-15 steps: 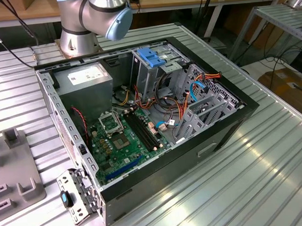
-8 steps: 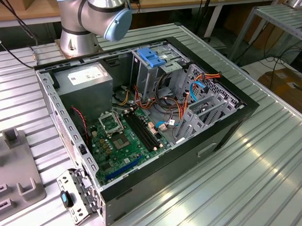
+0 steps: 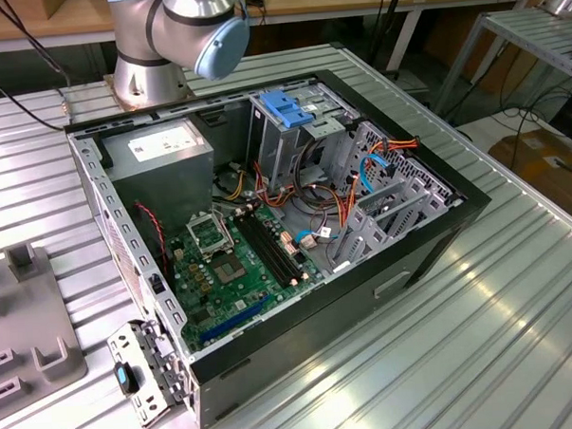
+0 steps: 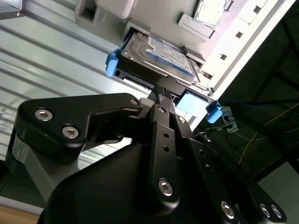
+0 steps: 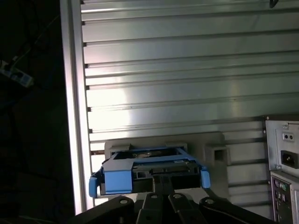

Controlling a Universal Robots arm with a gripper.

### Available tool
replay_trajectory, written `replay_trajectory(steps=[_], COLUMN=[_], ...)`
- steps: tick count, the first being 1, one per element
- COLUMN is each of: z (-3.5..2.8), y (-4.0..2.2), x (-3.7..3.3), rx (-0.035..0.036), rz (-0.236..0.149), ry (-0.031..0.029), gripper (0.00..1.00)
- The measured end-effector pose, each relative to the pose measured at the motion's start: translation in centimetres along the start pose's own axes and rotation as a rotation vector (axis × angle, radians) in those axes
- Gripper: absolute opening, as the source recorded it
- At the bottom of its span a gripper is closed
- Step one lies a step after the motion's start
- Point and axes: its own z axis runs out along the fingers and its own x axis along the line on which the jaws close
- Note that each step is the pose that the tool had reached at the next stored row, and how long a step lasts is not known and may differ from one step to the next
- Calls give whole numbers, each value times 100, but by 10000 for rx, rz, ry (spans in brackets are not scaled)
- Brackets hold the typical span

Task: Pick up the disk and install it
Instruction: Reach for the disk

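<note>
The disk (image 4: 159,49) is a silver-grey drive in a bright blue carrier. It lies in a grey holder (image 5: 215,149) on the ribbed metal table, close to the table's edge (image 5: 72,116). In both wrist views my gripper (image 4: 160,93) has its black fingers drawn close together at the middle of the disk's near edge. The first wrist view shows the blue carrier front (image 5: 117,179) and the disk (image 5: 145,163) right ahead of the gripper (image 5: 161,185). In the exterior view the open computer case (image 3: 430,256) lies on its side, with a tall grey drive cage (image 3: 273,144) inside.
A fixed blue bracket (image 3: 291,105) tops the cage, with orange and blue cables (image 3: 369,168) beside it. The arm's base (image 3: 152,73) stands behind the case. Grey fixtures (image 3: 30,321) sit at the exterior view's left. The case's rear panel (image 5: 282,172) lies near the holder.
</note>
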Motion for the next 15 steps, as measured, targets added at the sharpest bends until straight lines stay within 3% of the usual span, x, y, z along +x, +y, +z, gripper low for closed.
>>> replay_trajectory(steps=[7, 15], z=[18, 23], y=[-17, -35], x=[95, 102], rx=[13, 27], rz=[-1, 0], ry=[4, 6], gripper=[11, 11])
